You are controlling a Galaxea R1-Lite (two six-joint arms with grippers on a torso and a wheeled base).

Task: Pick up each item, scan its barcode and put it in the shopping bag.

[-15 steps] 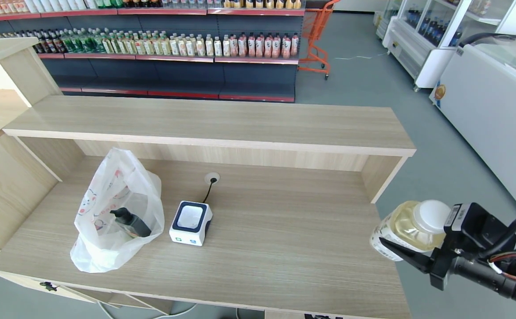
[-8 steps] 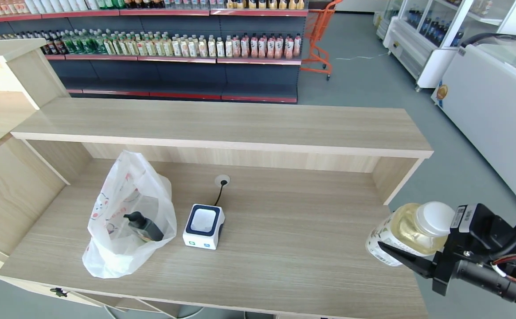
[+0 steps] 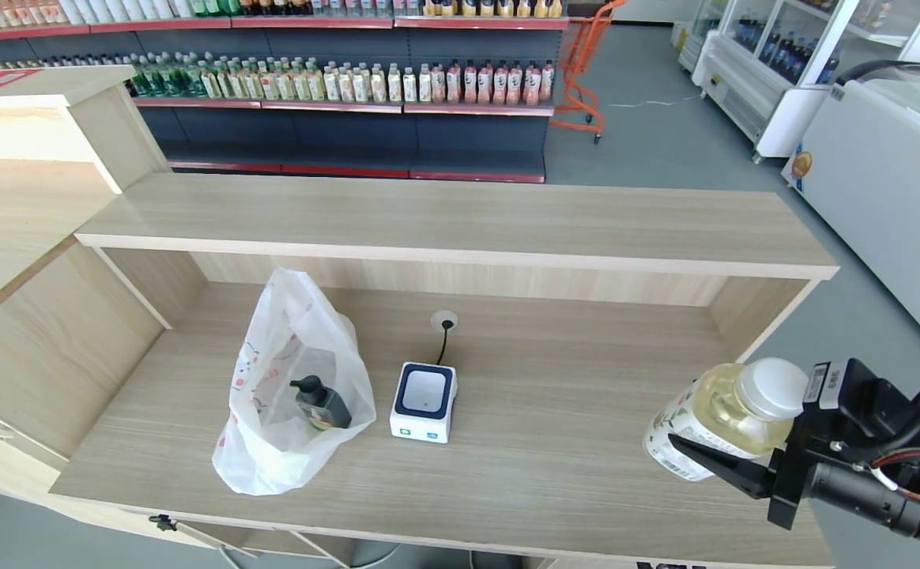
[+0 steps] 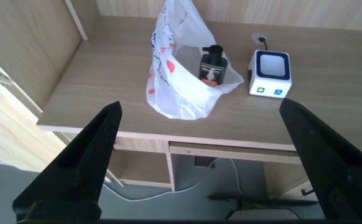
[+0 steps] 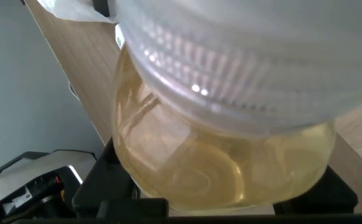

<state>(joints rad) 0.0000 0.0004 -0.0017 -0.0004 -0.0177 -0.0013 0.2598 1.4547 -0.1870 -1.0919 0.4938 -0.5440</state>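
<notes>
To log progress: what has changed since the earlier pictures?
The head camera shifted; nothing slid on the counter. The right gripper, still shut on the bottle, now holds it over the counter's right end rather than beyond it. Shopping bag, pump bottle inside and scanner stayed put.

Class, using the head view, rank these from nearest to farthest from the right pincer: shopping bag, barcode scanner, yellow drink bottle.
1. Yellow drink bottle, held in the right pincer.
2. Barcode scanner, mid-counter.
3. Shopping bag, on the counter's left.

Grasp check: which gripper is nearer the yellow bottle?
Right: the right gripper holds the yellow bottle at the counter's right end; the left gripper hangs off its front edge, facing the bag.
</notes>
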